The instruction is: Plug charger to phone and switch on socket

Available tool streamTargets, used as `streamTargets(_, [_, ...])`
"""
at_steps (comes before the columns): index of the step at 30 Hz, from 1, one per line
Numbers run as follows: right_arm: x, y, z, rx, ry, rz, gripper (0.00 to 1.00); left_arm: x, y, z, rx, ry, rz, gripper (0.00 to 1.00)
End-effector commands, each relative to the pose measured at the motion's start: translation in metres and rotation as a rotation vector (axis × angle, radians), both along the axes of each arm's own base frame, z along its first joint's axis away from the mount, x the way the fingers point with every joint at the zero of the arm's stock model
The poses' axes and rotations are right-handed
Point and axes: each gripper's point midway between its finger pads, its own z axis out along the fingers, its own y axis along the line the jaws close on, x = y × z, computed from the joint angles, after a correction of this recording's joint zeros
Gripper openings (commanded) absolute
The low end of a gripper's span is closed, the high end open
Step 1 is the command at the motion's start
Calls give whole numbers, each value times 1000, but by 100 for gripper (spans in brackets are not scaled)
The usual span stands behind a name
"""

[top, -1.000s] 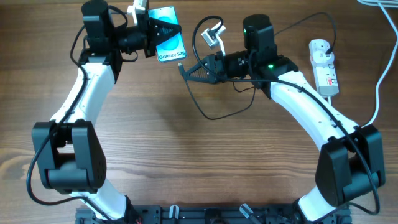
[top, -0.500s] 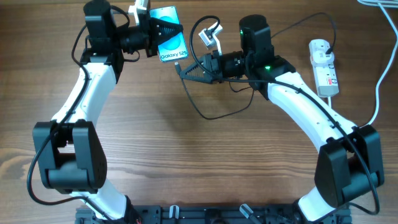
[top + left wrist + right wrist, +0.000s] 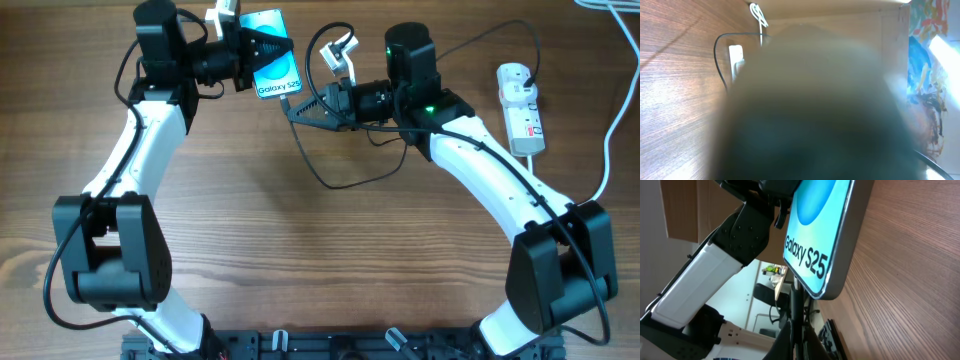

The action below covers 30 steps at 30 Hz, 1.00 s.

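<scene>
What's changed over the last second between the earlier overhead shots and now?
The right gripper, shut on the charger, moved left, bringing the tip close to the phone's lower edge. The left gripper, holding the phone, barely shifted. Both grips held; the socket stayed put.

The phone (image 3: 275,68) sits at the far side of the table (image 3: 320,270), left of centre, held in the left gripper (image 3: 268,48). Just to its right and nearer the front, the right gripper (image 3: 296,108) pinches the charger (image 3: 335,183). The charger's tip lies right at the phone's lower edge, and its cable loops forward over the table. The socket (image 3: 521,110) lies well apart at the far right, with a thick cord (image 3: 610,130) to its right.
</scene>
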Motion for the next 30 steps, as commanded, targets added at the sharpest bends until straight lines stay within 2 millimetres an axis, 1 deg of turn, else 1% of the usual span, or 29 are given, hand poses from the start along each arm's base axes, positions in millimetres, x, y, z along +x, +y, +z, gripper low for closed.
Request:
streamTargets(1, [1,0,6,3,-10,-13,4,-2,-3,7,-6,-19,-20,4])
streamTargets(8, [-3,7,5,-3,-11,-9,4,-1,-2,8,-6,-26,-19,4])
streamTargets(24, [-2,5,4,-4,-25,-9,4,-1,-1,8,-6,-26,-17,4])
streamTargets(30, [-4,5,5,2,-23,5,4,0,1,8,-6,-26,-14,4])
